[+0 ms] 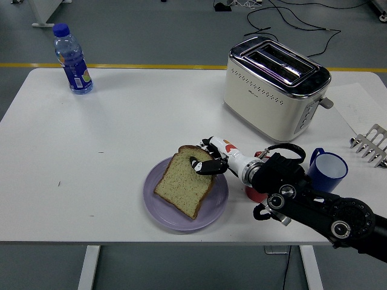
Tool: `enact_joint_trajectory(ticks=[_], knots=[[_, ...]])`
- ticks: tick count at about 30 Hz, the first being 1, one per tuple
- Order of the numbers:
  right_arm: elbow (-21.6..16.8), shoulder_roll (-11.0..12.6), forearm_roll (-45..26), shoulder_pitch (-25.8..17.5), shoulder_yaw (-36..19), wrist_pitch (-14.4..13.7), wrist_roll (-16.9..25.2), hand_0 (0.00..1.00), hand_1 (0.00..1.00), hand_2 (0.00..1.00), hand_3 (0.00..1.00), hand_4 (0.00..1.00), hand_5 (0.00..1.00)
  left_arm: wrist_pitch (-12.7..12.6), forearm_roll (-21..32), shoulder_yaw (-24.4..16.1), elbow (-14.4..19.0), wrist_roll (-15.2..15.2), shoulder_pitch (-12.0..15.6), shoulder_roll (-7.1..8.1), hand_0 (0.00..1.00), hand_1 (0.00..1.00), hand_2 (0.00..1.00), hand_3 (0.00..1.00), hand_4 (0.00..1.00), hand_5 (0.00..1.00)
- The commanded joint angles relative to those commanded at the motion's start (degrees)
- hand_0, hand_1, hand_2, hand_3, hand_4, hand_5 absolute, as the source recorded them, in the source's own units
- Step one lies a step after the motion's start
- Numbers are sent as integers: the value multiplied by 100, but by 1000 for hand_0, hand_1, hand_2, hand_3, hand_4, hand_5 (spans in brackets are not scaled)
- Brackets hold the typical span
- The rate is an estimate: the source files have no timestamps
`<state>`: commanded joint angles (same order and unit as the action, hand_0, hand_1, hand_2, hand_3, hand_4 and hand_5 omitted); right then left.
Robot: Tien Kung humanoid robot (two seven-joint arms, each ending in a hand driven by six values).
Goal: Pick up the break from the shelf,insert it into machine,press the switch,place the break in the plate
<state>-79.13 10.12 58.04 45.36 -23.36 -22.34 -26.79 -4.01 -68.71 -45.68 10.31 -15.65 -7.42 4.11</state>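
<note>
A slice of brown bread (182, 186) lies tilted on the purple plate (163, 214) near the table's front edge. My right hand (208, 162) is shut on the slice's upper right corner, thumb on top of the crust. The right arm (308, 202) comes in from the lower right and hides most of the red cup (249, 193). The cream and chrome toaster (275, 84) stands at the back right with both slots empty. My left hand is out of sight.
A blue-capped water bottle (72, 59) stands at the back left. A blue cup (328, 171) sits right of my arm. A metal rack (370, 144) pokes in at the right edge. Cables lie on the floor beyond the table.
</note>
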Motion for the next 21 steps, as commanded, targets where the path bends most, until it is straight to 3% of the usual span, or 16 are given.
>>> enact_joint_trajectory(ticks=[5,6,11,12,17,18,21], knots=[[76,-46,38,4,43,95,47,181,231,319,495,422,2,-6,31,13,0,5,-6,-4,654,592,593,595,332,940],[87,-57,121,7,54,148,69,308,335,417,527,462,2,-6,29,11,0,4,-8,-6,654,591,593,596,332,941],[119,-87,379,12,44,268,133,308,335,417,527,462,2,-8,61,39,0,9,-17,-6,654,591,593,596,332,941],[134,-107,482,11,21,305,150,362,432,502,559,449,17,-8,58,37,0,9,-19,-8,654,593,594,596,333,940],[180,-153,735,11,-42,547,225,362,432,502,559,449,17,-12,112,90,0,16,-22,-10,654,593,594,596,333,940],[184,-154,754,12,-46,576,237,571,617,601,634,573,109,-12,112,91,0,16,-23,-10,655,593,596,597,336,946],[190,-149,874,6,-83,730,272,571,617,601,634,573,109,-14,131,102,0,18,-24,-9,655,593,596,597,336,946]])
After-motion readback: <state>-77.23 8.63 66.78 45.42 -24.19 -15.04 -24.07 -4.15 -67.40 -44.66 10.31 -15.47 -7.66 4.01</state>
